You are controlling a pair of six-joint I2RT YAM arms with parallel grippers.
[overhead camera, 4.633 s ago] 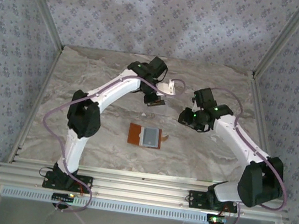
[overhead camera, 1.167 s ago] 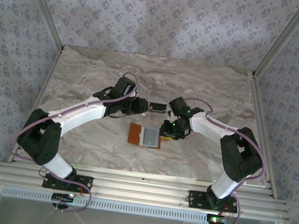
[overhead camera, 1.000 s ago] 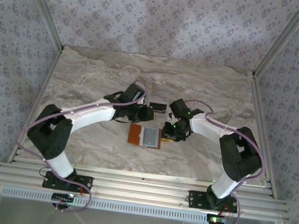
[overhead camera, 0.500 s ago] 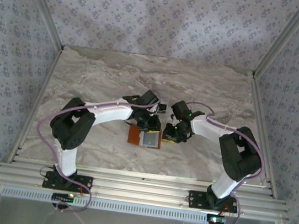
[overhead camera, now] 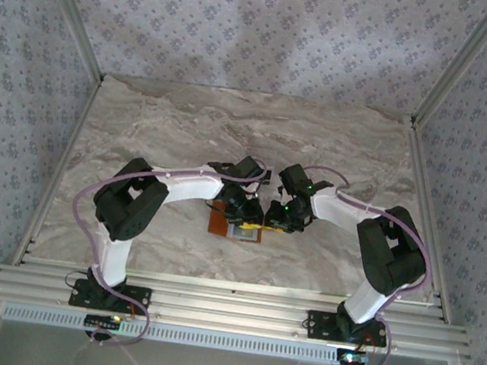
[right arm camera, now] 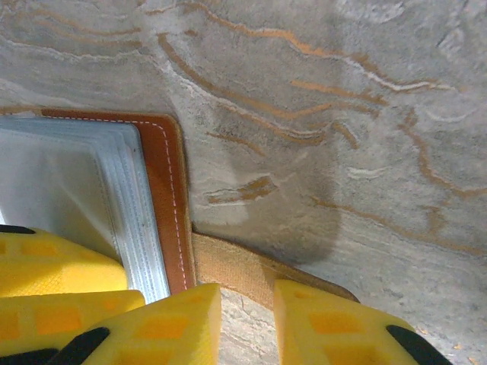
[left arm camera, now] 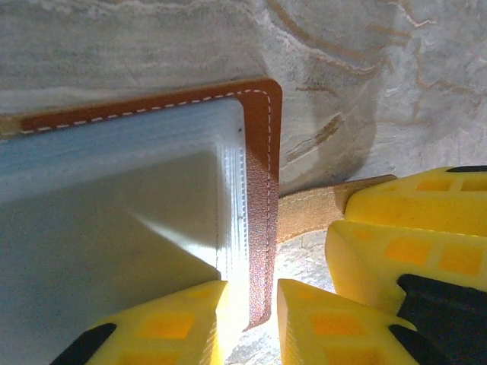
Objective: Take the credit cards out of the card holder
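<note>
Marble bench (overhead camera: 142,132), papered walls on three sides. Both arms reach inward from the near edge and meet over one spot at mid-bench, a little toward the near edge.

Card holder (overhead camera: 220,222) lies there, opened flat, orange-brown rim showing, grey-blue inside facing up.

Left claw (left arm camera: 251,308): fingers a narrow way apart, astride the holder's stitched side edge. One finger is over the inside, the other just off the rim on the strap side. It is not clamped; a gap shows beside the rim.

Right claw (right arm camera: 247,315): fingers likewise slightly apart, tips at the strap tab (right arm camera: 236,270), which runs under them from the holder's edge. No grip seen on it.

Pale panel (left arm camera: 114,228) sits behind stacked pocket edges. Whether it is one of the credit cards or a pocket face cannot be told.

Judged step: steadying the holder and setting up to reach a card. The next move likely calls for the right claw to pin the strap flat. The left claw would then catch a thin card edge at the pocket mouth and draw it out level. The holder may slide or fold if it is not held down.
</note>
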